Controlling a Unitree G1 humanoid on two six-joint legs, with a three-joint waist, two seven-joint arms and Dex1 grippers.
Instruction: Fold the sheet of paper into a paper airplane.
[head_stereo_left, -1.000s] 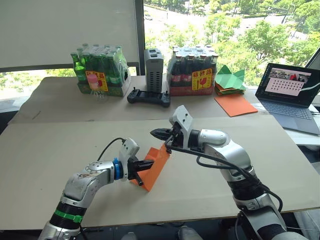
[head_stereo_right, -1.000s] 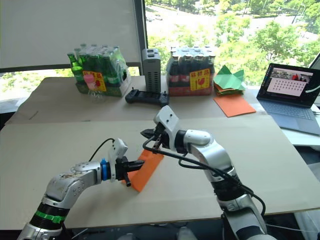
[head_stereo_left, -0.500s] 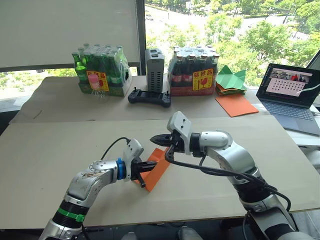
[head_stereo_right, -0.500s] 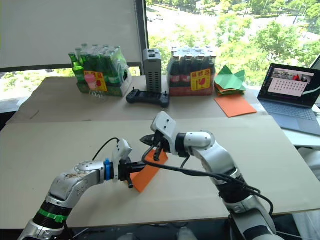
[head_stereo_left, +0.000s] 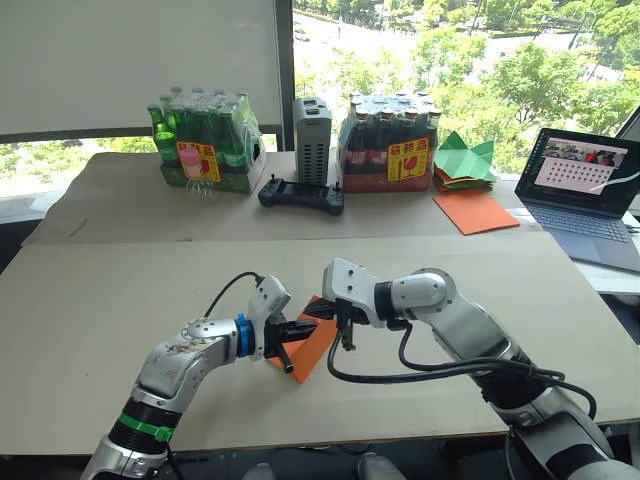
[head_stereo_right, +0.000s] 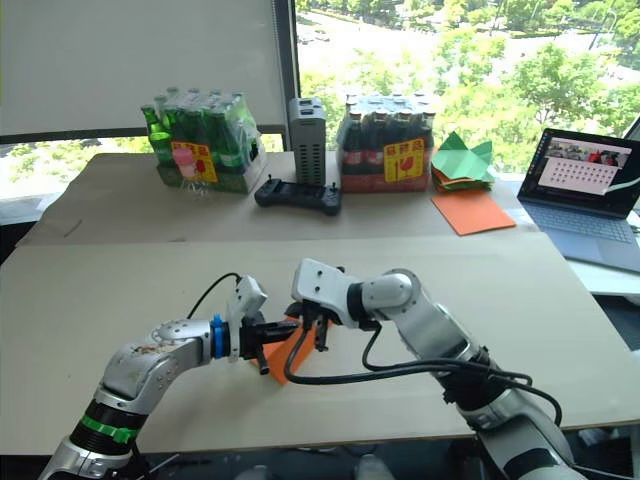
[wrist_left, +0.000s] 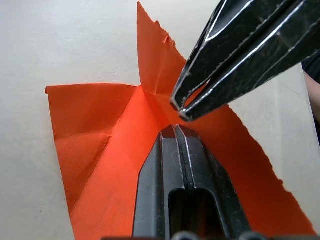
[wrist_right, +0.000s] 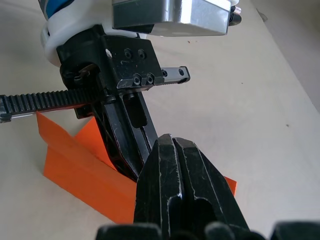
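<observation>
Right claw (wrist_left: 177, 106) has dropped beside the left claw (wrist_left: 175, 131); both are shut, with their tips at the sheet of paper (wrist_left: 100, 150). Pressing along the crease should sharpen it.

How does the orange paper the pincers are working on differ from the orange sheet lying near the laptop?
The sheet of paper is creased and folded, one flap standing up; the smooth orange sheet lies flat and uncreased. The first lies under the closed tips of the left pincer and the right pincer near the front of the table; the second lies untouched beside the green paper shapes. Both are the same bright orange.
</observation>
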